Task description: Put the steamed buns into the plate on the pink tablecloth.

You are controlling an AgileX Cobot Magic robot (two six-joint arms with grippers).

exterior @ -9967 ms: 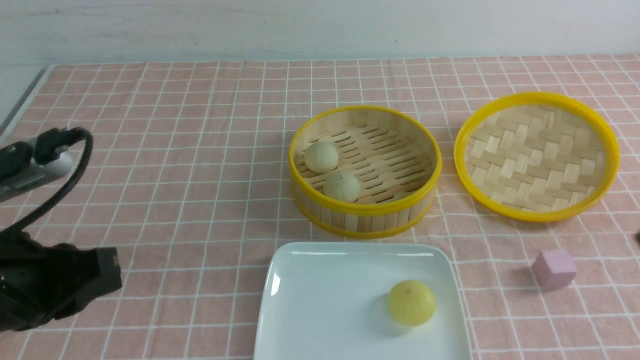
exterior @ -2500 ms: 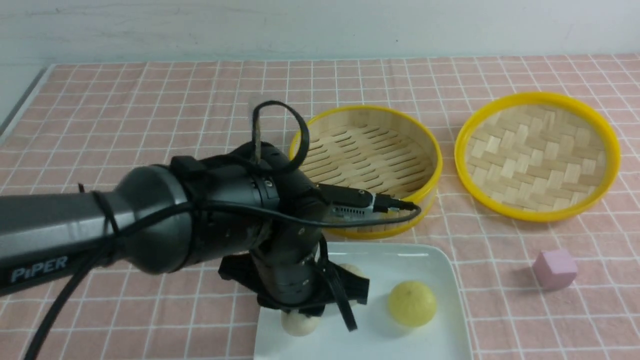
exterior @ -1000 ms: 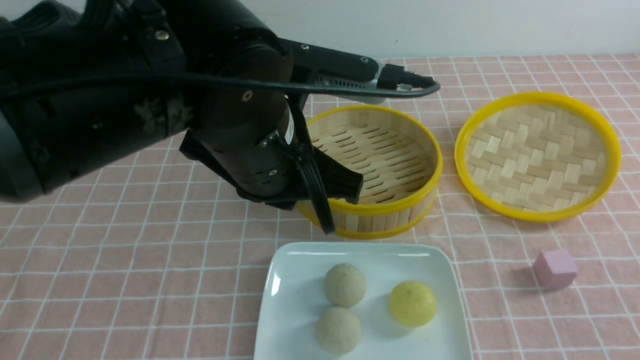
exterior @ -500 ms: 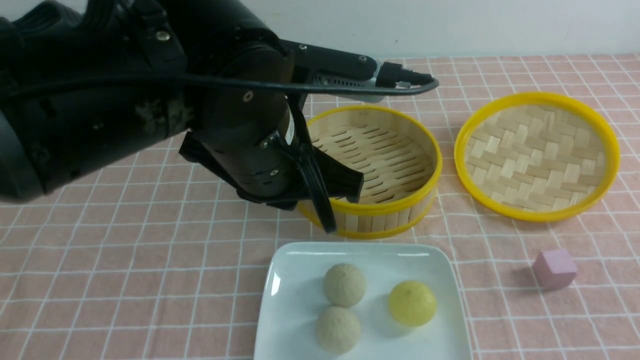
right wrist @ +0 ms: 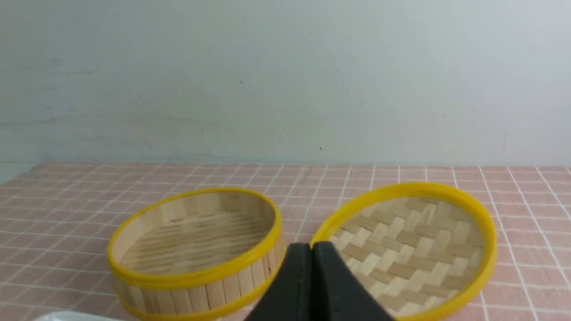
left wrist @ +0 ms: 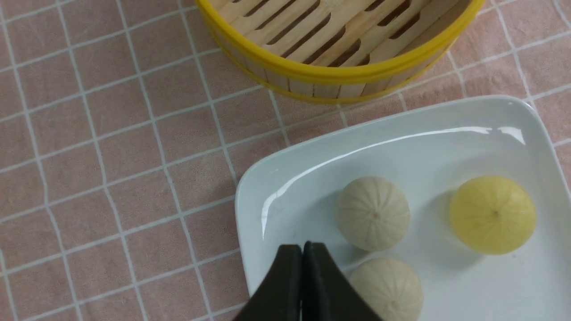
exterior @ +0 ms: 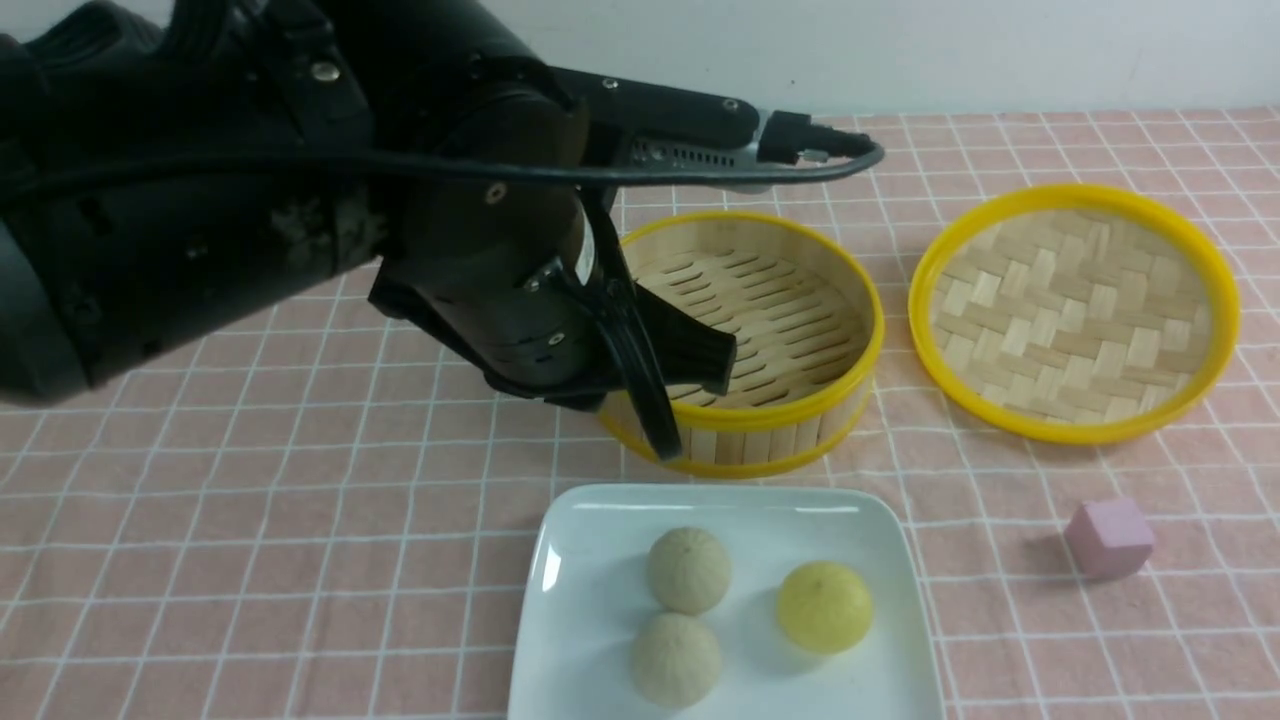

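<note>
All three steamed buns lie in the white plate (exterior: 585, 610) on the pink tablecloth (exterior: 250, 560): two beige ones (exterior: 688, 569) (exterior: 676, 658) and a yellow one (exterior: 824, 606). My left arm (exterior: 300, 200) hangs high over the table's left half, in front of the steamer. In the left wrist view the left gripper (left wrist: 303, 245) is shut and empty, above the plate (left wrist: 285, 196) and beside the beige buns (left wrist: 373, 213) (left wrist: 388, 287); the yellow bun (left wrist: 492, 214) lies farther off. The right gripper (right wrist: 311, 244) is shut and empty, and out of the front view.
An empty yellow-rimmed bamboo steamer (exterior: 760, 425) stands just behind the plate. Its woven lid (exterior: 1075, 310) lies upside down to the right. A pink cube (exterior: 1108, 538) sits right of the plate. The right wrist view shows the steamer (right wrist: 192, 278) and the lid (right wrist: 410, 249).
The two beige buns, earlier in the steamer, now lie in the plate. The left arm has risen from the plate; in the last second it shifted slightly right. The buns stay still.
</note>
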